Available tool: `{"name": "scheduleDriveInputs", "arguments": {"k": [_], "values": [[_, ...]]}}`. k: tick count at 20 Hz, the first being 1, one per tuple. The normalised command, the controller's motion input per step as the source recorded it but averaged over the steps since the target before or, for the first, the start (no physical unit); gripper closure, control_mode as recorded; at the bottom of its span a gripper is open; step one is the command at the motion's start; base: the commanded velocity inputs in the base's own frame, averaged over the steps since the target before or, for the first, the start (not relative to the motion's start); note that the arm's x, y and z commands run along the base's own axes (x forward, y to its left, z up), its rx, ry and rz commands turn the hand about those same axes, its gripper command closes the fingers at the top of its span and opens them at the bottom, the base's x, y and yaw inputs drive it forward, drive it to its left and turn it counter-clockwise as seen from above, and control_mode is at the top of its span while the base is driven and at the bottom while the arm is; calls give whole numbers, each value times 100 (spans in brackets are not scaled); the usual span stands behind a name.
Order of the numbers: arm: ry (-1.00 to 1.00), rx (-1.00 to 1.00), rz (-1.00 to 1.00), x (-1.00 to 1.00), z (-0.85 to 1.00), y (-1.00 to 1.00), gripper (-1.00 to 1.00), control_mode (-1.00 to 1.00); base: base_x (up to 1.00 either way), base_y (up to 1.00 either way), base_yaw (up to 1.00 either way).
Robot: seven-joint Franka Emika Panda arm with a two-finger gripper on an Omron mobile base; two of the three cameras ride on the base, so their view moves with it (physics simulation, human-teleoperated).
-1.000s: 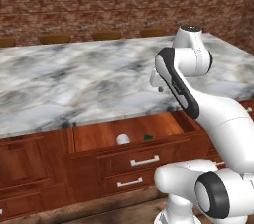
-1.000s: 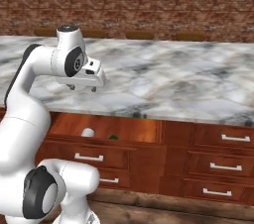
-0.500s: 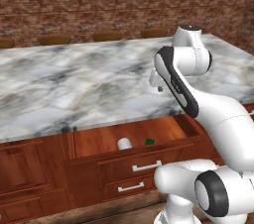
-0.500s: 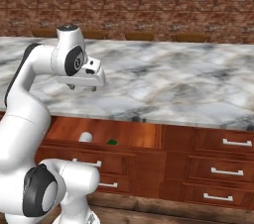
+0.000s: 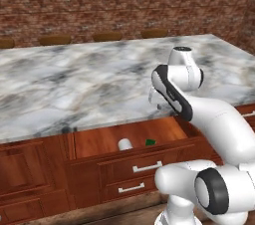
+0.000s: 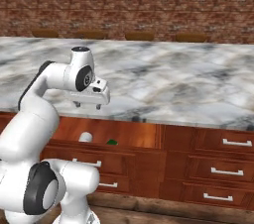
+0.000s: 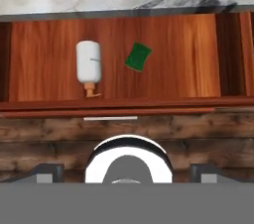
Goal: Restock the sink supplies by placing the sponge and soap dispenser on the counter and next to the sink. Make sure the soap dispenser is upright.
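From the left base view I see the soap dispenser (image 5: 125,144) lying in the open drawer (image 5: 99,142) left of the sponge (image 5: 150,142), from the right my wide-open, empty gripper (image 6: 90,104) above, and by hand view I'm not squarely over its body.

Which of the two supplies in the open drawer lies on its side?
The soap dispenser: its pale bottle lies flat with the pump pointing sideways, while the sponge beside it is a flat green block.

We see a glossy white arm (image 5: 214,119) of rounded, tubular segments with dark grey bands and round dark caps at its joints. Behind our pincer (image 6: 91,104) sits a white boxy hand, small dark studs beneath.
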Motion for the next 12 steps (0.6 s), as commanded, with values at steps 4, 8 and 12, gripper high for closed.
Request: {"name": "scheduleDriveInputs", "arguments": {"k": [4,8,12], "values": [[18,0,0,21,-96,0,-100,-100,0,0,0],[9,1,0,3,-54,-4,-100,-100,0,0,0],[8,0,0,0,-46,-3,-100,-100,0,0,0]]}}
